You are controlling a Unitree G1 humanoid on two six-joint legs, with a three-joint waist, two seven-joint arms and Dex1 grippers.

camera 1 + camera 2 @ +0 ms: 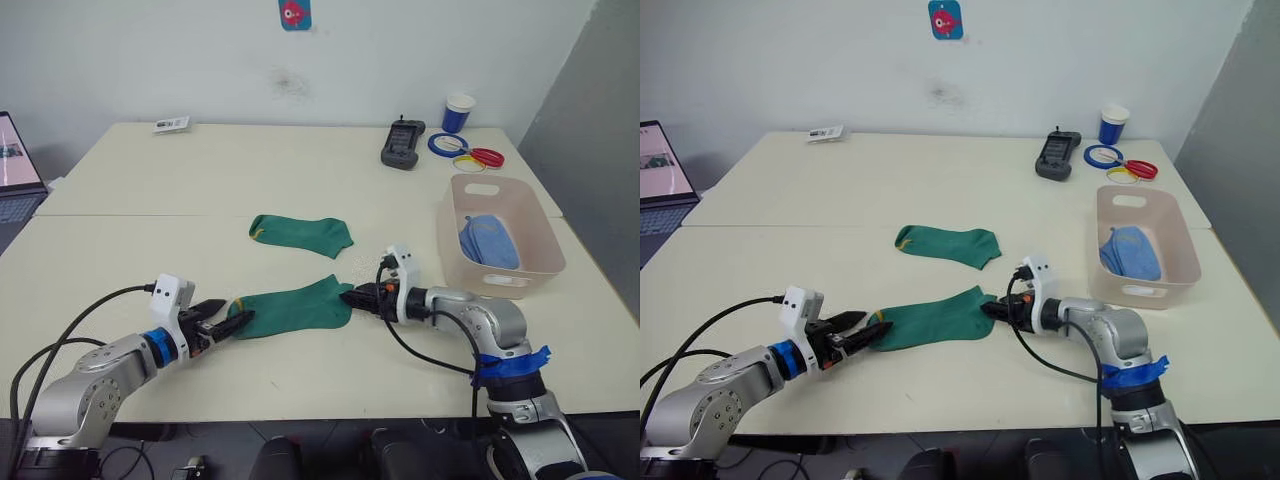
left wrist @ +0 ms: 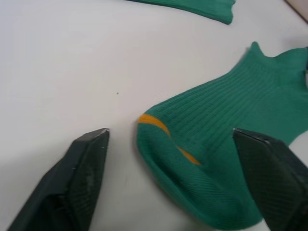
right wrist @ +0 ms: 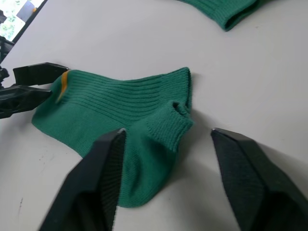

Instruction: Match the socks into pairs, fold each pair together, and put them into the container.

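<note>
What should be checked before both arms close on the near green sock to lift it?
1. Left pincer open around the toe end of the near green sock: ok.
2. Right pincer open around the cuff end: ok.
3. Sock lying flat: not ok, cuff bunched.
4. Second green sock apart, flat on the table: ok.
5. Container has room beside the light blue socks: ok.

No text, number or brand can be read anywhere; the small card at the table's far edge carries print too fine to make out; the blue sticker on the wall shows a red figure but no legible words; the laptop screen is unreadable.
</note>
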